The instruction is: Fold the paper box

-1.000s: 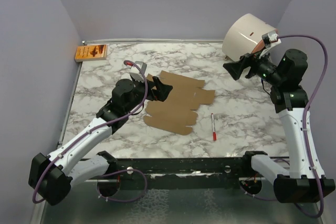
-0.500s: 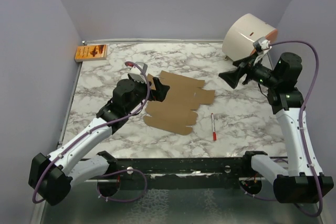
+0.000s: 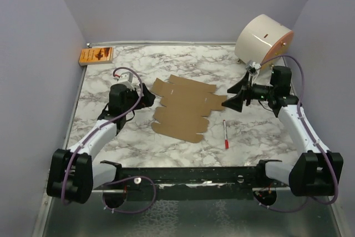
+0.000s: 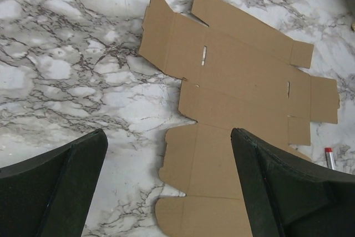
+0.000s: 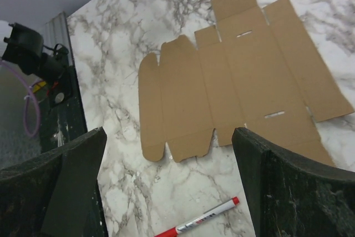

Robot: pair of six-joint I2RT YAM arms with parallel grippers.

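Observation:
The paper box (image 3: 186,106) lies flat and unfolded on the marble table, a brown notched cardboard sheet with creases, tabs and two small slots. It also shows in the left wrist view (image 4: 238,120) and in the right wrist view (image 5: 238,76). My left gripper (image 3: 148,97) is open and empty, just left of the sheet's left edge and not touching it. My right gripper (image 3: 229,101) is open and empty, at the sheet's right edge, above the table. In both wrist views the black jaws stand wide apart with nothing between them.
A red and white pen (image 3: 226,134) lies right of the sheet's near end and also shows in the right wrist view (image 5: 197,223). A big white cylinder (image 3: 262,40) lies at the back right. An orange printed packet (image 3: 96,55) sits at the back left corner.
My left gripper has pulled back left off the sheet's left part. My right arm has come down and left from near the cylinder to the sheet's right edge. The sheet has not moved.

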